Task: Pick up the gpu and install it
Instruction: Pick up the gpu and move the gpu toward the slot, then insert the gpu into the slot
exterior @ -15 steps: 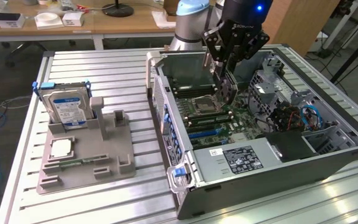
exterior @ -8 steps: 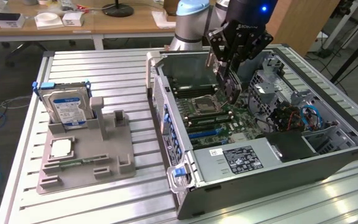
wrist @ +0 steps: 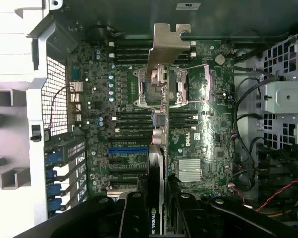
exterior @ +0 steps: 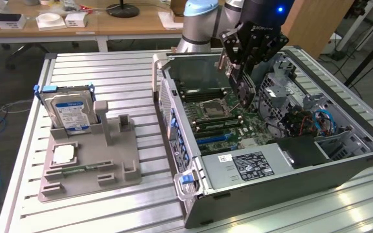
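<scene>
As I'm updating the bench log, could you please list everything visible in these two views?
thin flat gpu card: one, copper-brown and black, held over the motherboard
open tower computer case: one, grey, on its side, exterior view's right
motherboard: one, green, inside the case
power supply box: one, silver with black label, inside the case
hard drive: one, silver with blue label, upright in the holder
moulded parts holder: one, grey, exterior view's left
narrow memory stick: one, green, in the holder
slatted metal table: one, silver, under everything
gripper: one, black, shut on the gpu card
robot arm: one, silver with blue cap, behind the case
</scene>
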